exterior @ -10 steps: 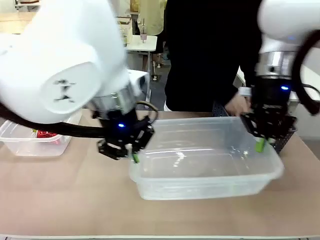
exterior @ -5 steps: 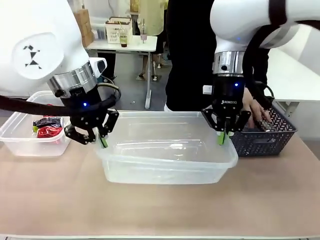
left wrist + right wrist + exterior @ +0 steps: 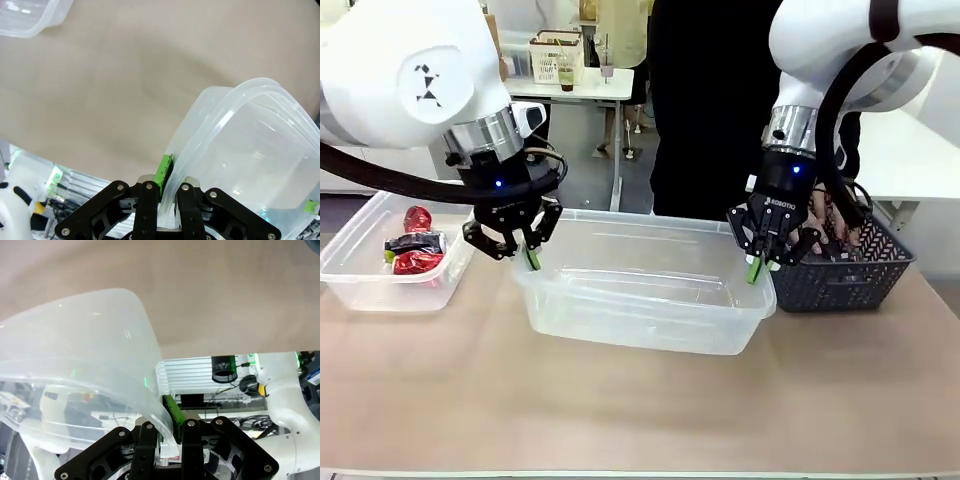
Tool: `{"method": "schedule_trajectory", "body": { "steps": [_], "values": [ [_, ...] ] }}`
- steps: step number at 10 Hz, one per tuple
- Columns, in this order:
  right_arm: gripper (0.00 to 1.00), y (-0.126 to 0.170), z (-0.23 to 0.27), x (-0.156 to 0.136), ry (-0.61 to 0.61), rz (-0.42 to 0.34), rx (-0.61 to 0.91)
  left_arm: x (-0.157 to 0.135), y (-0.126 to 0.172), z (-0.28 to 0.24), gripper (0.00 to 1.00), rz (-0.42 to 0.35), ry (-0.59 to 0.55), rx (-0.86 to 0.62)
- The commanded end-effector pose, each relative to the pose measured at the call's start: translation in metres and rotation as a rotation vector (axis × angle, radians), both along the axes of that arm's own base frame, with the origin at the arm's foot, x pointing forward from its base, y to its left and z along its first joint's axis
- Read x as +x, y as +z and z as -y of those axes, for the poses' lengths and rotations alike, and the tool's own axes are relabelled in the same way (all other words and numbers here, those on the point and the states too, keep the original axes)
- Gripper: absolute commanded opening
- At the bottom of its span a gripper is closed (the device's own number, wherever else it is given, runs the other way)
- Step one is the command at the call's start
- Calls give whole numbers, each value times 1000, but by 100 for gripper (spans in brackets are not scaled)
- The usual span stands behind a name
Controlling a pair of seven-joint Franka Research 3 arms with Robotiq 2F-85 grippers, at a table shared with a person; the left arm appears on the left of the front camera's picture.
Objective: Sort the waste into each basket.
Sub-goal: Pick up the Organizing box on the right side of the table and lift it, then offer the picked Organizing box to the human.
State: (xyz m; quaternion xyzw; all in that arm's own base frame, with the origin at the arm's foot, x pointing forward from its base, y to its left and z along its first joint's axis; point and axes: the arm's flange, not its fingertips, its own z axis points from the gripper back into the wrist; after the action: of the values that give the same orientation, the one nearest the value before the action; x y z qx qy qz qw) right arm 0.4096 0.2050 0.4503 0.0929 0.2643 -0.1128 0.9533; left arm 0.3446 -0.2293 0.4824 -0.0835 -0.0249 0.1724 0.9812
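Front view. The left gripper (image 3: 528,255) and the right gripper (image 3: 757,268) each pinch the rolled rim of the large clear tub (image 3: 640,315), one at either short end, so that the tub hangs between them above the table (image 3: 620,420). Compared with half a second ago, the tub sits farther from the camera and slightly higher, its far rim now nearer the person's dark torso (image 3: 710,100); the right gripper has drawn away from the dark lattice basket (image 3: 845,275), and the left arm has swung up and outward. A second clear tub (image 3: 390,265) rests at the table's left end, well apart from the lifted one, holding red shiny waste (image 3: 415,250); its position is unchanged. The person's hand (image 3: 835,215) stays inside the dark basket.

Left wrist view. The left gripper (image 3: 167,192) is clenched on the tub rim (image 3: 220,117), the wall passing between one green pad (image 3: 163,170) and the opposite finger. Bare tabletop fills the background; a corner of the second tub (image 3: 30,17) shows at the upper left.

Right wrist view. The right gripper (image 3: 167,427) is likewise clamped on the rim of the tub (image 3: 90,340), a green pad (image 3: 172,410) pressed against the plastic wall.
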Motion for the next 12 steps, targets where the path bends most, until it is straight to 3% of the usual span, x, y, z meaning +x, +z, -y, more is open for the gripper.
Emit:
{"method": "schedule_trajectory", "body": {
  "steps": [1, 2, 3, 12],
  "values": [
    [0, 2, 5, 8, -104, -11, -27, 0, -8, -21, 0, 51, 105, 2],
    [0, -1, 10, 12, -123, 44, -65, -5, -15, -21, 0, 6, 104, -6],
    [0, -3, 1, 4, -16, 4, -2, 0, -1, -1, 0, 15, 3, -3],
    [0, -3, 1, 4, -16, 4, -2, 0, -1, -1, 0, 15, 3, -3]
  ]
}}
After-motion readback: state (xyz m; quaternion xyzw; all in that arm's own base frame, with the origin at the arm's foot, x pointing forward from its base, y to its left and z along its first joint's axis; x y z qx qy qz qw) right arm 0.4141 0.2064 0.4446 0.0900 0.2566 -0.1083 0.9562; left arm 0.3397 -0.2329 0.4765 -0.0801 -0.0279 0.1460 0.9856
